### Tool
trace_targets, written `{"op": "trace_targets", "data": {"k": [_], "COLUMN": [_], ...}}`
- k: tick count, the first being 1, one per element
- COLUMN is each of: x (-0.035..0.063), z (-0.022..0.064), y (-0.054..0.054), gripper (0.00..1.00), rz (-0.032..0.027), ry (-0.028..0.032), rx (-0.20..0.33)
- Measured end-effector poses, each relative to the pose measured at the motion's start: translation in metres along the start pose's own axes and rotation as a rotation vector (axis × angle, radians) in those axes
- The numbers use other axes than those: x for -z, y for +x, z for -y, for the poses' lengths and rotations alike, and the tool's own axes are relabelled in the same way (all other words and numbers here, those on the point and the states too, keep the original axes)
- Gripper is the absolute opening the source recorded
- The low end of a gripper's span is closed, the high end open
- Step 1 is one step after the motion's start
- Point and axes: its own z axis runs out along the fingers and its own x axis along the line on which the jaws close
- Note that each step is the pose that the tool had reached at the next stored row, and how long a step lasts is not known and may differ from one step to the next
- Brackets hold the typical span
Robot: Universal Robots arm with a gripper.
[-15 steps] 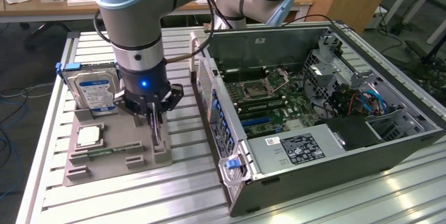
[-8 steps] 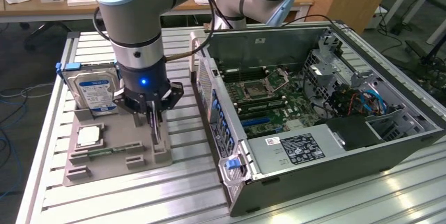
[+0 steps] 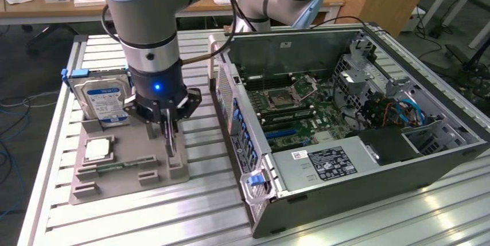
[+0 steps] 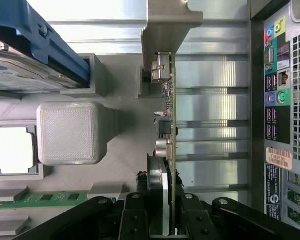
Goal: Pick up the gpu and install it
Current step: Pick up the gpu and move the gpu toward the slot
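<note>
Green-edged, the one gpu [image 4: 172,100] [image 3: 170,143] stands upright over the grey holder tray [image 3: 130,186], clamped in the pincer [image 4: 166,220] [image 3: 168,121]. One hard drive [image 3: 105,100], one processor chip [image 3: 100,149] and one memory stick [image 3: 103,170] share that tray. One open computer case [image 3: 382,166] sits beside it on the surface [image 3: 115,223].

The tool [image 3: 169,125] gripped the upright gpu [image 3: 171,145] standing in the grey holder [image 3: 115,186] on the slatted surface [image 3: 137,218], between the hard drive [image 3: 107,100] and the open computer case [image 3: 368,191].
</note>
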Motion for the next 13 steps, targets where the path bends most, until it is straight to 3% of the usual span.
{"op": "trace_targets", "data": {"k": [13], "x": [0.0095], "z": [-0.0004], "y": [-0.0003], "gripper": [0.28], "rz": [-0.0001], "ry": [0.0], "rx": [0.0]}}
